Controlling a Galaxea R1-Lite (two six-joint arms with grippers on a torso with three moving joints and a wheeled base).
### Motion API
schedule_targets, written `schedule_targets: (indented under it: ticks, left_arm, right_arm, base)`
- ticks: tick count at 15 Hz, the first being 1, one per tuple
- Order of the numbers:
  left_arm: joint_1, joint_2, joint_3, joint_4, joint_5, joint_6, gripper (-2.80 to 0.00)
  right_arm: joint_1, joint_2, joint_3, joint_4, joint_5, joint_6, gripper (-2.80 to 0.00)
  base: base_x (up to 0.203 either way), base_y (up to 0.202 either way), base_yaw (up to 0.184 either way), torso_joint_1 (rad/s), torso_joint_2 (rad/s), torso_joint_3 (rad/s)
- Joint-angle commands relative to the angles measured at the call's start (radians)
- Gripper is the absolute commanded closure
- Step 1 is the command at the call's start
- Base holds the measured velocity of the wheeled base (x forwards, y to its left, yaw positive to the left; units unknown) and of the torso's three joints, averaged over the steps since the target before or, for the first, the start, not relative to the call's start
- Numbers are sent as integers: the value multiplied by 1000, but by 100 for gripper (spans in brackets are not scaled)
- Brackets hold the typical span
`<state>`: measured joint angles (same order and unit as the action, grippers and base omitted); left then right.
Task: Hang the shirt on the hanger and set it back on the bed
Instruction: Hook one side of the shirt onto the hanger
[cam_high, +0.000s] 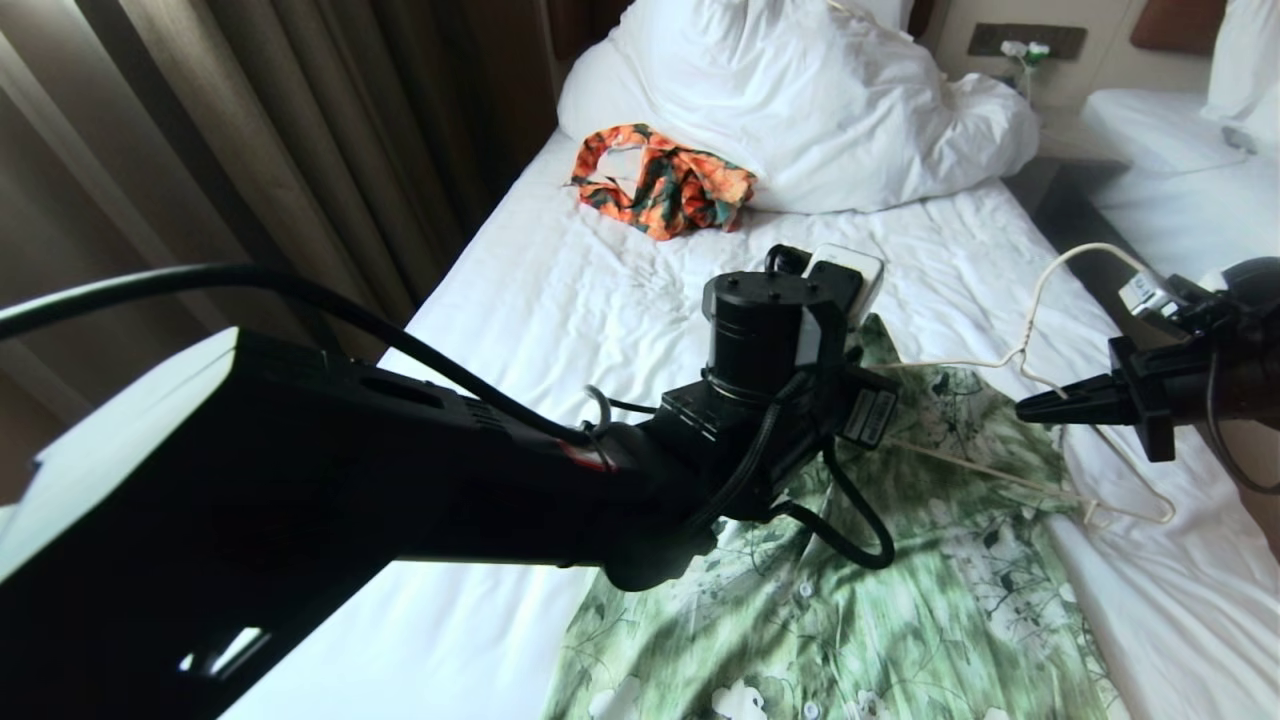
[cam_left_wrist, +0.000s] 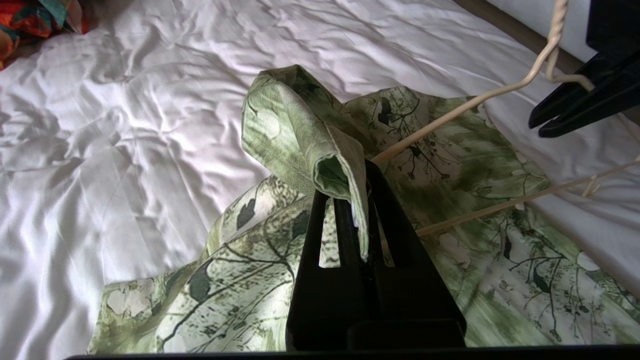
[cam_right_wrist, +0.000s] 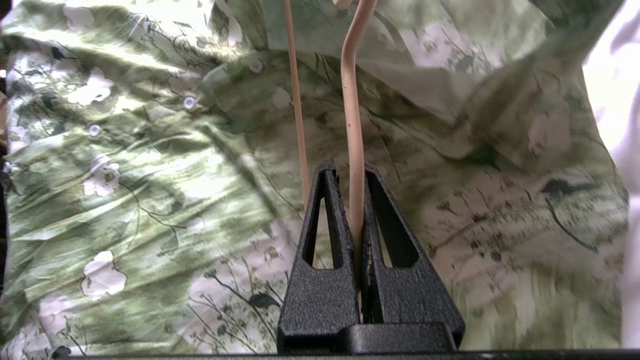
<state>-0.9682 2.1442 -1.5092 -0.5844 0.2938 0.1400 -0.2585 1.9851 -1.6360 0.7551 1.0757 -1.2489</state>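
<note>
The limp, light shirt (cam_high: 880, 600), spread on the bed (cam_high: 560, 300) at lower centre, looks best lifted by its collar edge, where the left pincer (cam_left_wrist: 345, 200) is clamped, while the right pincer (cam_right_wrist: 356, 200), at right, is closed on the thin, stiff hanger (cam_high: 1040, 350).

bed (cam_high: 560, 300): shirt (cam_high: 900, 600) lies on its near part | hanger (cam_high: 1040, 360) over shirt's upper right part, one end reaching under the fabric | bundled garment (cam_high: 660, 180) farther back, left | duvet (cam_high: 800, 90) behind garment, at the head | second bed (cam_high: 1180, 180) far right
</note>
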Motion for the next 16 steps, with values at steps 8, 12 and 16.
schedule_targets:
  ticks: [8, 12, 16]
  left_arm:
    - [-168, -12, -27, 32, 88, -11, 0]
    - [-237, -87, -12, 42, 90, -15, 0]
    - [-300, -94, 27, 87, 88, -16, 0]
  right_arm:
    - [68, -126, 59, 7, 36, 5, 0]
    - [123, -169, 133, 4, 56, 2, 0]
    - [153, -167, 150, 4, 140, -1, 0]
  base:
    - [0, 0, 0, 0, 0, 0]
    - [0, 0, 0, 0, 0, 0]
    - [0, 0, 0, 0, 0, 0]
